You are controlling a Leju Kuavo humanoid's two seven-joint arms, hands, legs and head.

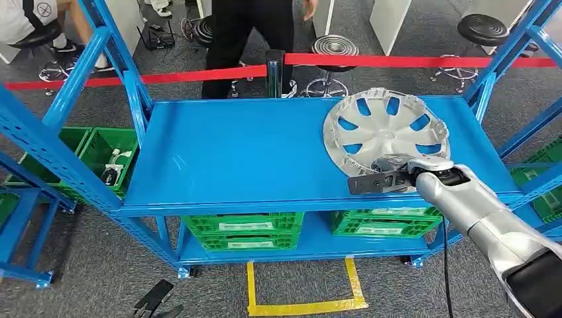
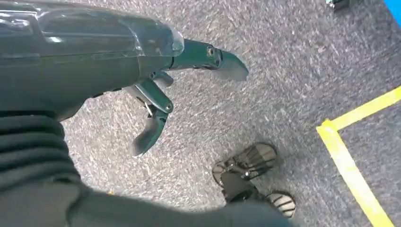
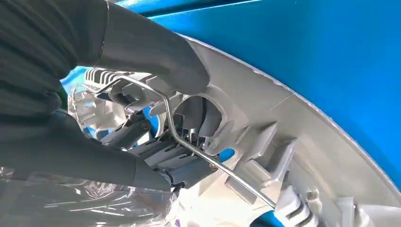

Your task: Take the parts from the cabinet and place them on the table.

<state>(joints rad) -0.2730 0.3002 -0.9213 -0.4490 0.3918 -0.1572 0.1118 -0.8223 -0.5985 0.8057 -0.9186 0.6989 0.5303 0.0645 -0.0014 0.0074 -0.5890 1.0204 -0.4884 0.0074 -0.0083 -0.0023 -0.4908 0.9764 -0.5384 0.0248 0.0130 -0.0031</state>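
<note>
A silver hubcap lies face down at the right of the blue rack's top shelf. My right hand grips its near rim. In the right wrist view the thumb lies over the rim and the fingers reach onto the back of the hubcap, among its clips and wire ring. My left hand hangs low beside the rack. In the left wrist view this hand is over grey carpet with its fingers apart and nothing in them.
Green crates fill the lower shelf, and green bins stand at the left. Red barrier tape runs behind the rack, where a person stands among stools. Yellow tape marks the floor in front.
</note>
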